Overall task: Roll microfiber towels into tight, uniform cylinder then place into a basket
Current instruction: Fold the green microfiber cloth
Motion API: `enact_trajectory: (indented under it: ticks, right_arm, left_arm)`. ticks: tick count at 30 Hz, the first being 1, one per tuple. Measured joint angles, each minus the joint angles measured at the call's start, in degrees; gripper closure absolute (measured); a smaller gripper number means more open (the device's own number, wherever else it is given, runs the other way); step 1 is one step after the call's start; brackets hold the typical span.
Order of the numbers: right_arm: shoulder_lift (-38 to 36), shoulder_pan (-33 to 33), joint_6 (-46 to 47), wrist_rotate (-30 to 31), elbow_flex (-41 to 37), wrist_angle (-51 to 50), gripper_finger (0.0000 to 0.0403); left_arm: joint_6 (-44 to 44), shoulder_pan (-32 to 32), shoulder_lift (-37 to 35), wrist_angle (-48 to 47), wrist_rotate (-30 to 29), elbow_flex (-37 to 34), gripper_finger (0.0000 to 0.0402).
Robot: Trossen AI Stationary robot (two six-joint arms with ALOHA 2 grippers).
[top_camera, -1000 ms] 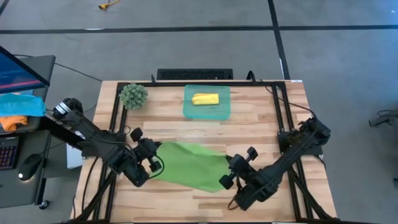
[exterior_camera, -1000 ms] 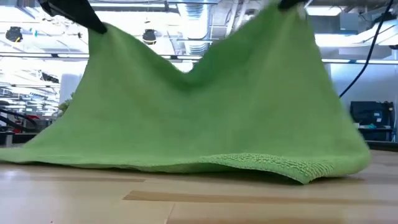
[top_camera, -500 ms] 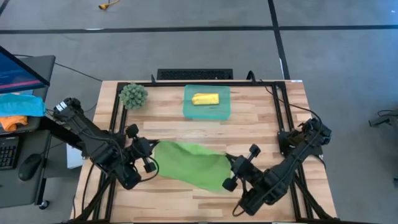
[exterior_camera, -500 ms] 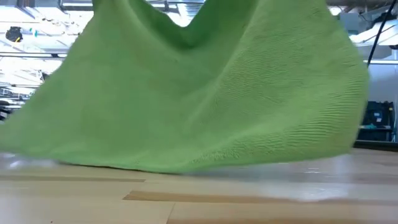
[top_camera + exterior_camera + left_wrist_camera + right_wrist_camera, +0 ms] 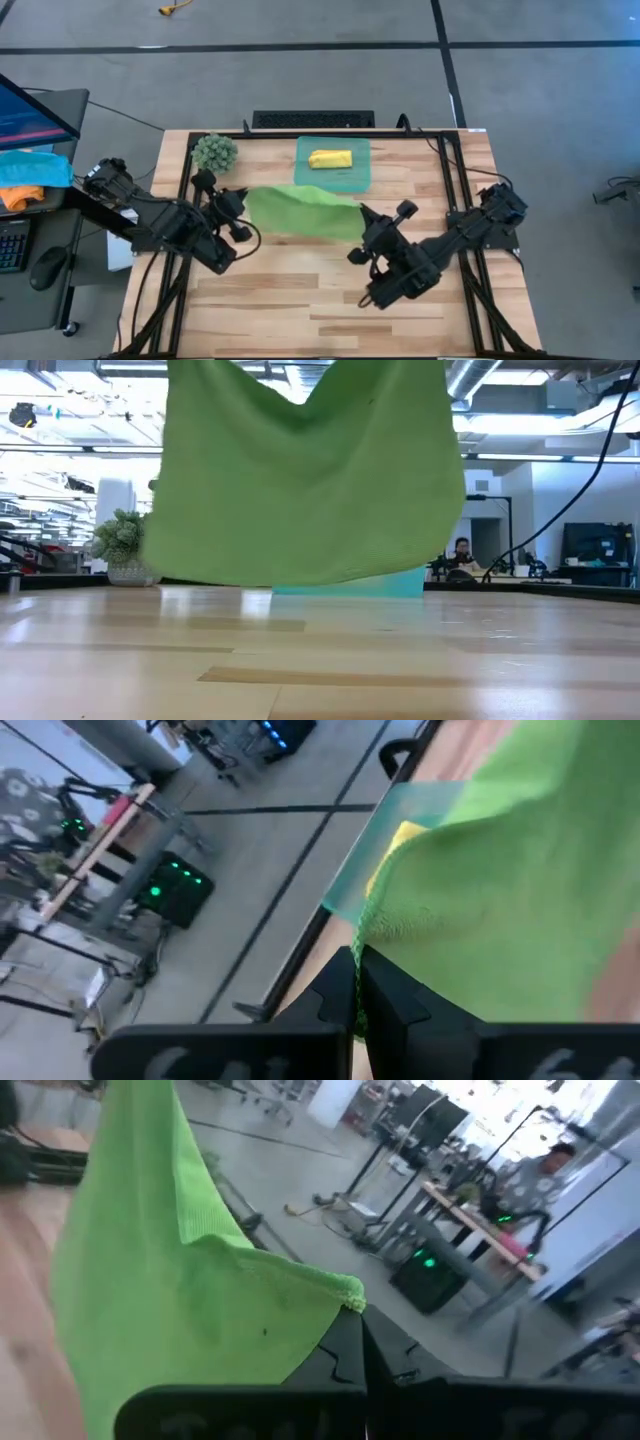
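The light green towel point(image 5: 300, 211) hangs spread between my two grippers over the table's middle, just in front of the basket point(image 5: 356, 178). In the low view the towel point(image 5: 300, 490) hangs clear of the table. My left gripper point(image 5: 244, 206) is shut on its left upper corner. My right gripper point(image 5: 359, 224) is shut on its right upper corner. The yellow towel point(image 5: 330, 159) lies rolled up inside the teal basket. My left gripper pinches the green towel's corner point(image 5: 366, 933) between its two shut fingers point(image 5: 340, 995), coming from the table's left. The towel hangs below it, clear of the table. My right gripper pinches the other upper corner, at the hemmed edge point(image 5: 349, 1293), between its shut fingers point(image 5: 345, 1345), coming from the table's right. The top edge point(image 5: 300, 402) sags slack between the two holds.
A round green potted plant stands at the far left corner of the table. Blue and orange cloths point(image 5: 25, 178) lie on a side desk left of the table. Bare wood point(image 5: 300, 300) lies between the towel and the near edge.
Both grippers have risen and gone toward the table's far edge, carrying the green towel. Its lower edge, which lay on the table near the front, has been dragged back and lifted clear; it now hangs free in front of the basket.
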Motion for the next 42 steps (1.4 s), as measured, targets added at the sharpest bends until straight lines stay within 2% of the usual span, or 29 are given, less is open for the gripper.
enact_trajectory:
  ticks: [3, 7, 11, 13, 17, 29, 32, 38, 42]
  right_arm:
    - [0.0, 0.3, -0.7, -0.9, -0.1, 0.1, 0.0399]
    - [0.2, 3.2, 1.7, -6.2, -3.4, 3.7, 0.0399]
    - [0.2, 7.4, 3.8, -11.2, -11.2, 13.4, 0.0399]
    - [0.3, 9.5, 5.8, -12.9, -14.9, 18.2, 0.0399]
    - [0.3, 12.9, 9.6, -14.6, -19.6, 25.2, 0.0401]
    - [0.2, 16.1, 12.8, -28.6, -23.4, 39.4, 0.0399]
    - [0.2, 14.6, 14.8, -28.5, -24.3, 41.2, 0.0399]
    - [0.2, 9.9, 21.7, -28.9, -28.0, 41.2, 0.0399]
    - [0.2, 7.6, 24.5, -30.3, -30.1, 42.2, 0.0399]
  left_arm:
    - [-0.7, -1.6, 0.0, 1.4, 4.2, 0.0, 0.0401]
    - [-5.5, -7.2, 0.1, 6.8, 8.9, -2.5, 0.0401]
    - [-12.4, -13.9, 0.5, 16.6, 16.5, -9.0, 0.0401]
    - [-15.7, -16.4, 1.7, 21.9, 18.5, -12.5, 0.0401]
    - [-23.8, -19.8, 4.6, 26.6, 21.4, -16.6, 0.0401]
    - [-41.3, -23.5, 15.8, 26.3, 30.2, -17.1, 0.0401]
    - [-44.7, -23.2, 16.7, 23.9, 30.3, -17.1, 0.0401]
    - [-53.1, -20.4, 16.9, 13.4, 28.6, -17.1, 0.0401]
    - [-54.8, -18.2, 16.9, 10.8, 28.6, -17.1, 0.0401]
